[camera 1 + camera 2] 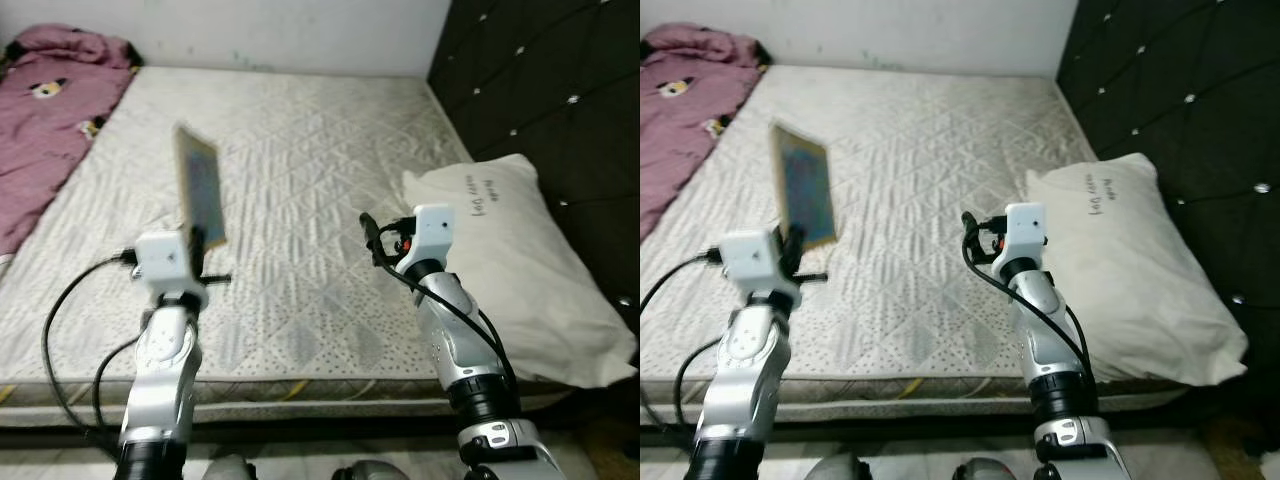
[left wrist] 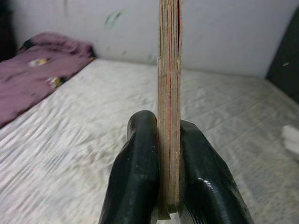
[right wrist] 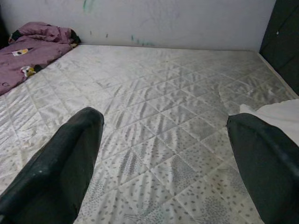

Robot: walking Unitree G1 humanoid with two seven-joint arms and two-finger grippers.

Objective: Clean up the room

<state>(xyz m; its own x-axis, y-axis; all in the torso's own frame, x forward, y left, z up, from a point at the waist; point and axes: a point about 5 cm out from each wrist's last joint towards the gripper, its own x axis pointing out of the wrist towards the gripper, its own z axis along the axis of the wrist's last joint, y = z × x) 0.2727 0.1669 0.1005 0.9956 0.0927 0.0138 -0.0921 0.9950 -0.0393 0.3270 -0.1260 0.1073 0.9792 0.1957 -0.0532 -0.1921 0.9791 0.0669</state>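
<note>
your left tool (image 2: 168, 186) is clamped on the bottom edge of a thin book (image 1: 199, 194), held upright above the near left of the bed (image 1: 300, 200). it looks light and stiff, but pinched so low it could tip or slide, so a grip nearer its middle would likely be steadier. your right tool (image 3: 163, 163) hangs wide apart over the mattress. a white pillow (image 1: 520, 270) lies to the right, a pink blanket (image 1: 50, 130) far left; nothing blocks you.
</note>
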